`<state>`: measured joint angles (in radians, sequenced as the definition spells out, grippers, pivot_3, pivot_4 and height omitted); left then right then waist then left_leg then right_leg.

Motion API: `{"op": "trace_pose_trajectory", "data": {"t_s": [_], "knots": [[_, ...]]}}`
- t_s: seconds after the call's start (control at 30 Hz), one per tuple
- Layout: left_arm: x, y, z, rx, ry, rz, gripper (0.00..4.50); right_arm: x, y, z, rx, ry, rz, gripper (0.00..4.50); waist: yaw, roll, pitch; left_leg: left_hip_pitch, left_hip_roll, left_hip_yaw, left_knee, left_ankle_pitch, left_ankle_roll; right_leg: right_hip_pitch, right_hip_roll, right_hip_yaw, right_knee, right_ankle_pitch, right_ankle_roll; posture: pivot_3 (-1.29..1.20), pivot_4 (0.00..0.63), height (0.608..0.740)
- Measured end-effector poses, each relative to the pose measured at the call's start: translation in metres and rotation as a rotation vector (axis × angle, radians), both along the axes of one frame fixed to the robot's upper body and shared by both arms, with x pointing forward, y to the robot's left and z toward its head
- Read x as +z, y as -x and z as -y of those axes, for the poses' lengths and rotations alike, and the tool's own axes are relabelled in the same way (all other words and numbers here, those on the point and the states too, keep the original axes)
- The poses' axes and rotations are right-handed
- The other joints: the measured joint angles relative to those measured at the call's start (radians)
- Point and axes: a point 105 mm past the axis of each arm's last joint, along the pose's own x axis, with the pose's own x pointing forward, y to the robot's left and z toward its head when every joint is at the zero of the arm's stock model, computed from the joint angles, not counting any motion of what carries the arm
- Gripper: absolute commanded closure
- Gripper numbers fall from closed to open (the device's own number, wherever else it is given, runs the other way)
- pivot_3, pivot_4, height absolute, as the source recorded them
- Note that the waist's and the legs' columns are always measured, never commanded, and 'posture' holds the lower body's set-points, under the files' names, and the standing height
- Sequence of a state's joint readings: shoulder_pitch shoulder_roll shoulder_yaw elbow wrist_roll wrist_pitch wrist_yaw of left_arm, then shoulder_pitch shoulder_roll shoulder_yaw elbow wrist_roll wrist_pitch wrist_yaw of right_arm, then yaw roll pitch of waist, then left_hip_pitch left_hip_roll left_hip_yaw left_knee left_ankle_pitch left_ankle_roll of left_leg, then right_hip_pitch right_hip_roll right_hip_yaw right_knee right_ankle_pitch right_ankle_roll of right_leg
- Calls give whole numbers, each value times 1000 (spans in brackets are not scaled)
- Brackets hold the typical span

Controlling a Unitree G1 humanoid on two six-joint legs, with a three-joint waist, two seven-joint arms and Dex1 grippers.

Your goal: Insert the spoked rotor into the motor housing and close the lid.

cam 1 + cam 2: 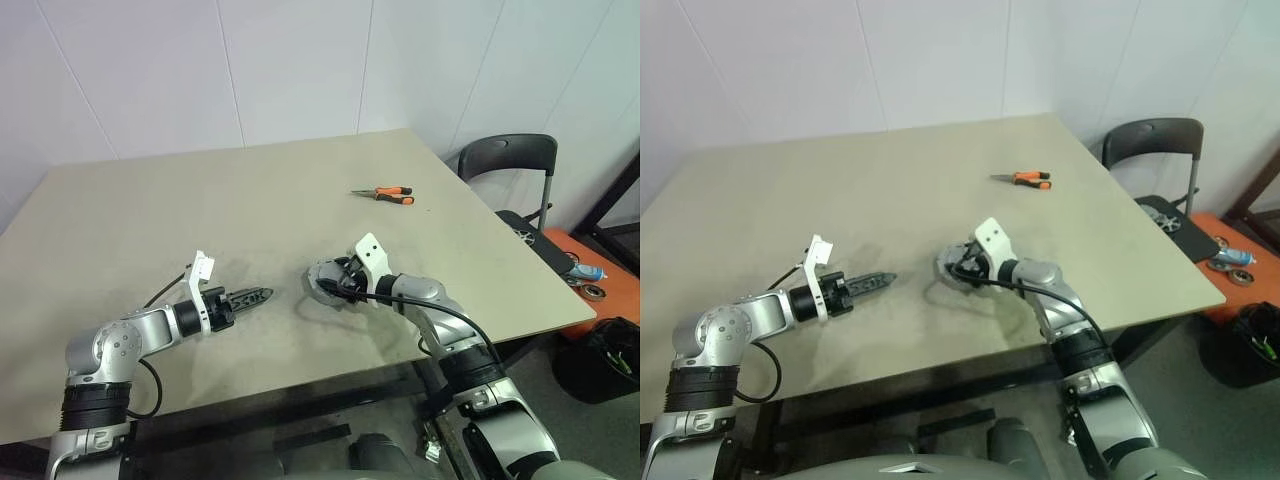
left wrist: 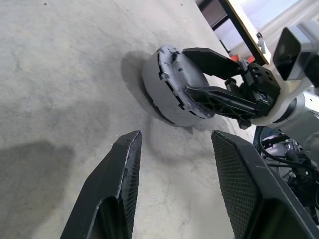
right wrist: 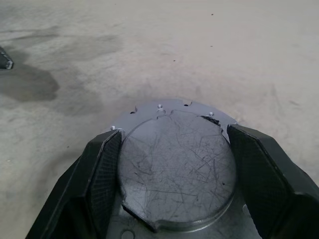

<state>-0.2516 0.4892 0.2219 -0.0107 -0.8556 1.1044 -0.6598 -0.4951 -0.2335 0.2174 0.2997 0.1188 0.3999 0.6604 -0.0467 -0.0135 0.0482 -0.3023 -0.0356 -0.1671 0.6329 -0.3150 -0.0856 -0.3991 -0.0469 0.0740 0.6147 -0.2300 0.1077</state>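
- Grey, scratched metal fills the gap between my right gripper fingers: the motor housing, a round, flat-faced drum, clamped by its sides and resting flat on the table.
- My left gripper hovers just beside it, its mesh-textured black fingers parted around nothing.
- Orange-handled pliers lie well apart on the beige tabletop.
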Motion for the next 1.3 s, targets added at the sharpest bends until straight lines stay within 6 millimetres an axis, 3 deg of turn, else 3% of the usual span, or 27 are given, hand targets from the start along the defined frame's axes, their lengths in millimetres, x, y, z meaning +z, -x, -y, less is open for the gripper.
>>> {"op": "trace_pose_trajectory", "data": {"t_s": [0.27, 0.47, 0.7, 1.3], "knots": [[0, 0, 0, 0, 0, -1, 2110, -6, -5, -1, -19, 0, -25, 1470, -7, -1, -1, 14, 0, 0, 0, 0, 0, 12, 0, 0, 0, -1, 0, 0, 0, 740], [0, 0, 3, -2, 8, 1, 2110, -5, -5, -1, -6, -3, -31, 1470, -12, -1, -1, 14, 0, 0, -1, 0, 0, 13, 0, 0, -1, -1, 0, 0, 0, 740], [20, -15, 10, -8, 21, 67, 2110, -4, -4, -1, 14, -4, -37, 1470, -14, -1, -1, 13, 0, 0, -2, 0, 0, 12, 0, 0, -2, -1, 0, 0, 0, 740], [35, -30, 32, 5, 72, 106, 2110, -9, -2, -5, 17, 1, 14, 1470, -24, -1, -1, 13, 0, 0, -3, 0, 0, 12, 0, 0, -3, -1, 1, 0, 0, 740]]}}
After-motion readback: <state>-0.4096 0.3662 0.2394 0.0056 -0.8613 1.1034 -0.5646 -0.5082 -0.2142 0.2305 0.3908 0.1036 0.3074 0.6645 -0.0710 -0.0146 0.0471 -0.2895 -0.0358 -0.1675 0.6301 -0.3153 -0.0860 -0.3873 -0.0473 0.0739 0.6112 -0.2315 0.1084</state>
